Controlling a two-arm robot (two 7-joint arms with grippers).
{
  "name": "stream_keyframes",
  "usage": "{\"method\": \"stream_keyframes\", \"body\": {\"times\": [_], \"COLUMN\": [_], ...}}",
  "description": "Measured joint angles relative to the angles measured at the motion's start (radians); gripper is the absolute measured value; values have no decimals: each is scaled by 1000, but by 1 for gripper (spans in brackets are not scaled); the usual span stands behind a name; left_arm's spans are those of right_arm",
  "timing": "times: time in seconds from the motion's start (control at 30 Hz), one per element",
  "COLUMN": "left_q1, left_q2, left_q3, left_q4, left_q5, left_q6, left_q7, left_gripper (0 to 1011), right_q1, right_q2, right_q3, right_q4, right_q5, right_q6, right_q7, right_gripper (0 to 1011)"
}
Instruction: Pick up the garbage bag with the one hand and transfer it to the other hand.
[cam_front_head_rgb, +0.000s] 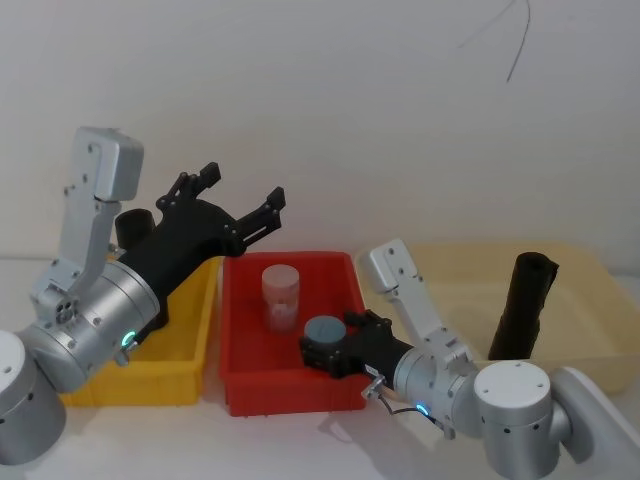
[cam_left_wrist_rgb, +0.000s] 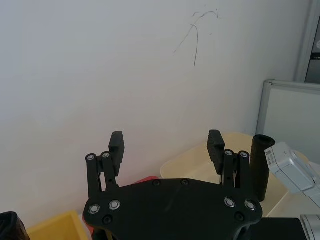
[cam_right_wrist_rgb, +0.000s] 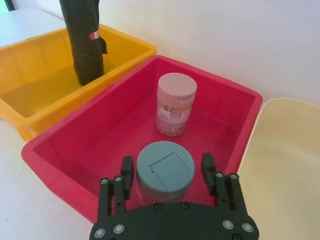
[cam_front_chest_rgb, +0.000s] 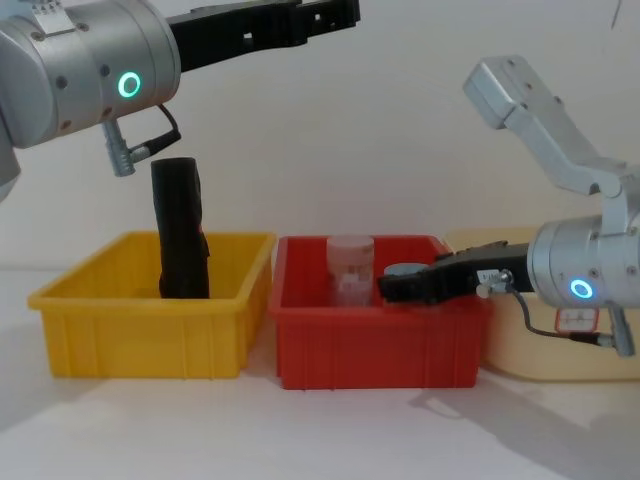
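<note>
The garbage bag (cam_front_chest_rgb: 180, 235), a tall black roll with a small red mark (cam_right_wrist_rgb: 93, 35), stands upright in the yellow bin (cam_front_chest_rgb: 140, 330). The arm mostly hides the bag (cam_front_head_rgb: 130, 228) in the head view. My left gripper (cam_front_head_rgb: 243, 183), on the green-ringed arm, hangs open and empty in the air, high above the bins (cam_front_chest_rgb: 335, 15) and to the right of the roll. Low inside the red bin (cam_front_head_rgb: 290, 385), my right gripper (cam_right_wrist_rgb: 167, 170) on the blue-ringed arm is open. A finger stands on each side of a grey-lidded jar (cam_right_wrist_rgb: 165, 167), with small gaps.
A second black roll (cam_front_head_rgb: 525, 300) stands in the cream bin (cam_front_head_rgb: 590, 320) at the right. A pink-lidded jar (cam_right_wrist_rgb: 175, 105) stands farther back in the red bin. The three bins sit side by side against a white wall.
</note>
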Motion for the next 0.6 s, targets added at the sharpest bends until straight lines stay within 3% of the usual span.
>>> {"method": "stream_keyframes", "body": {"times": [0.23, 0.6], "left_q1": [0, 0], "left_q2": [0, 0], "left_q3": [0, 0], "left_q4": [0, 0], "left_q5": [0, 0], "left_q6": [0, 0], "left_q7": [0, 0], "left_gripper": [1001, 1001], "right_q1": [0, -1], "right_q2": [1, 5], "right_q3": [0, 12], "right_q4": [-3, -38], "right_q5": [-2, 1], "right_q6": [4, 4], "right_q7": [0, -2], "right_gripper": [667, 665]}}
